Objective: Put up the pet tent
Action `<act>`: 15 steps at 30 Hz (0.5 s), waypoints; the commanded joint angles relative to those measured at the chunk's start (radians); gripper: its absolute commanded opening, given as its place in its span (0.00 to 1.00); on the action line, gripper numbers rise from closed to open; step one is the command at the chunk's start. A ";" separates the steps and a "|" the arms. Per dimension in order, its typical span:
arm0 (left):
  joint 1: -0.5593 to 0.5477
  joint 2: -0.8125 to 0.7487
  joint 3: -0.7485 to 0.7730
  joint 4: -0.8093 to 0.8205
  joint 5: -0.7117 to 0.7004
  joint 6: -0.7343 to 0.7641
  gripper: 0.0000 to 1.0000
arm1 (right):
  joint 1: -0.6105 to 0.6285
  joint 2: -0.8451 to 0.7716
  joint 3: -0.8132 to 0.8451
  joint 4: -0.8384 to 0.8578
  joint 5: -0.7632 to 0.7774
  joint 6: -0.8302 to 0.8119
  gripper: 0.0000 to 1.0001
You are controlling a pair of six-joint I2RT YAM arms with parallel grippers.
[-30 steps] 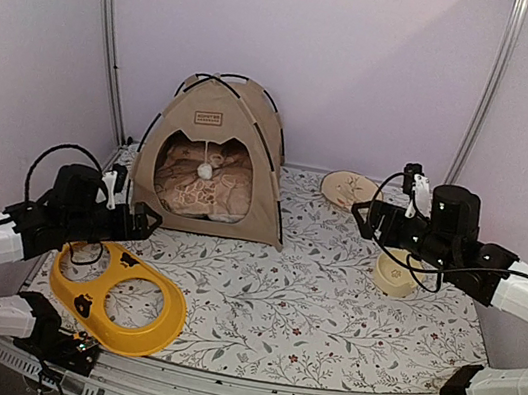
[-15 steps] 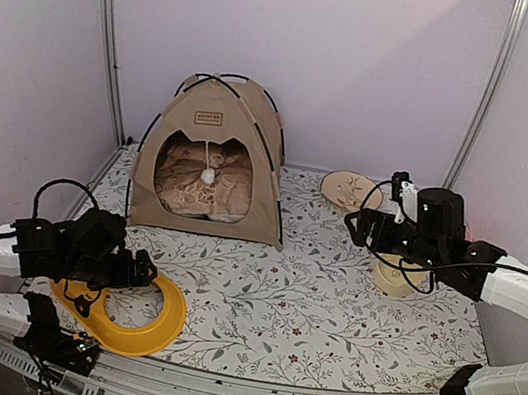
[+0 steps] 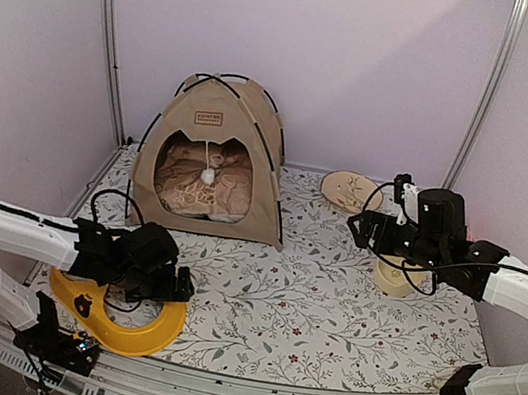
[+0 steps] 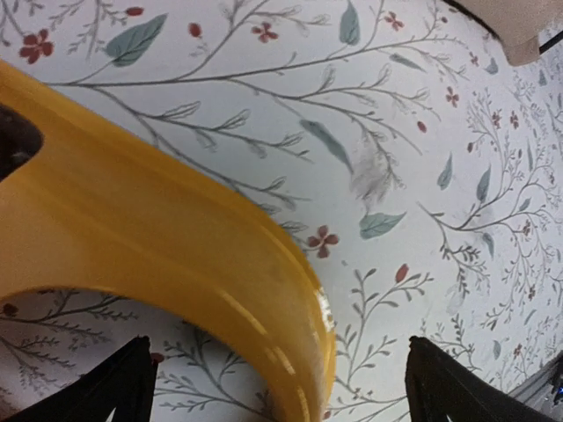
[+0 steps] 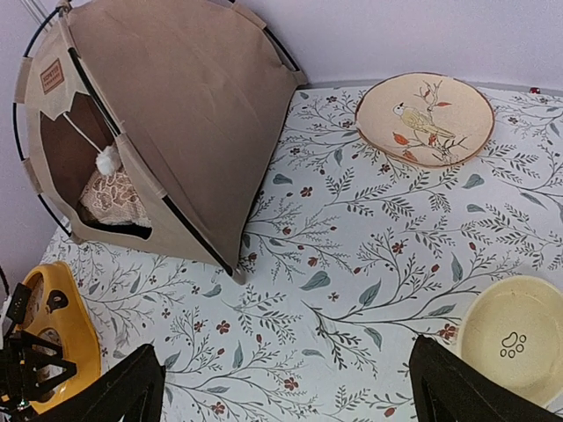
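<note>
The beige pet tent (image 3: pixel 210 168) stands upright at the back left, with black poles, a brown label and a white pom-pom (image 3: pixel 208 176) hanging in its arched doorway. A patterned cushion lies inside. The tent also shows in the right wrist view (image 5: pixel 176 114). My left gripper (image 3: pixel 180 285) is open and empty, low over the right rim of the yellow tray (image 4: pixel 132 237). Its fingers straddle that rim in the left wrist view (image 4: pixel 277 391). My right gripper (image 3: pixel 356 227) is open and empty, above the cloth right of the tent, and also shows in the right wrist view (image 5: pixel 281 387).
The yellow two-hole tray (image 3: pixel 135 333) lies at the front left. A bird-painted plate (image 3: pixel 349 188) lies at the back right. A cream paw-print bowl (image 3: pixel 395 277) sits under the right arm. Metal frame posts stand at both back corners.
My left arm has swung from the left side, down and rightward across the yellow tray to its right rim. My right gripper dropped slightly, then stayed almost still.
</note>
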 commanded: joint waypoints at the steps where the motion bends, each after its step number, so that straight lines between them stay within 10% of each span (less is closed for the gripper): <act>1: -0.045 0.252 0.203 0.253 0.078 0.092 0.99 | -0.005 -0.052 0.045 -0.078 0.054 0.015 0.99; 9: -0.111 0.731 0.709 0.422 0.291 0.201 1.00 | -0.007 -0.157 0.056 -0.140 0.071 0.030 0.99; 15: -0.113 0.705 0.768 0.376 0.233 0.257 1.00 | -0.007 -0.153 0.042 -0.164 0.021 0.036 0.99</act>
